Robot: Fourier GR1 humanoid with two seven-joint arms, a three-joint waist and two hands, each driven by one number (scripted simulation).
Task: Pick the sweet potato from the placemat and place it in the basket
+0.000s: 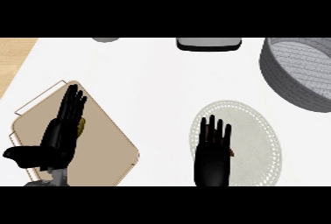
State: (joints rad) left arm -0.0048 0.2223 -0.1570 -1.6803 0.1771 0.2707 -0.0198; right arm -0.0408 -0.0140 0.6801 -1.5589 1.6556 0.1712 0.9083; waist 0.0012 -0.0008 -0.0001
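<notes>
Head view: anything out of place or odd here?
Nothing spilled or damaged. The tan board lies askew at the counter's left; the right robot hand over the placemat hides nearly all the sweet potato.

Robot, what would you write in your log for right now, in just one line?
right hand: open over placemat | sweet potato: mostly hidden under hand | basket: far right | left hand: open, resting over tan board

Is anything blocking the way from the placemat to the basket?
Nothing visible does. The counter between the placemat and the basket is bare. The right hand lies over the placemat, mostly hiding the sweet potato.
</notes>
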